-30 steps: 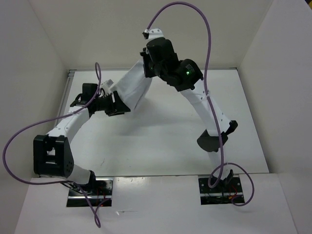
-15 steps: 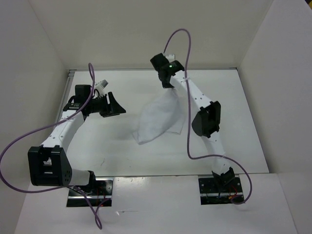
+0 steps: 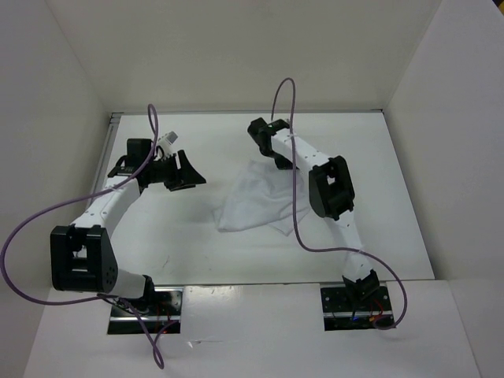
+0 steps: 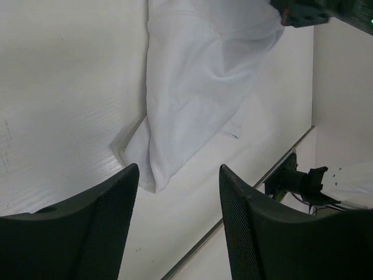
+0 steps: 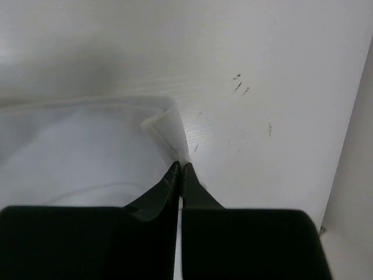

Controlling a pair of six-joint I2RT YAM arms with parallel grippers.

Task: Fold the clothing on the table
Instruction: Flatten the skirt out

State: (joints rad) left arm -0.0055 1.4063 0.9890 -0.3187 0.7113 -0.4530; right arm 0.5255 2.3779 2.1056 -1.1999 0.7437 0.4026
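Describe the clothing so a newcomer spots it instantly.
Start at the glossy white table. Near its middle lies the clothing, its far corner pinched in the right pincer. It alone is soft, limp and wrinkled.

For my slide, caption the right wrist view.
Shut right gripper pinching an edge of the white clothing, lightly scuffed table beyond.

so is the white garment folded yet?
No, loosely bunched: the clothing lies wrinkled in an uneven heap on the table, one edge pinched in the shut right gripper.
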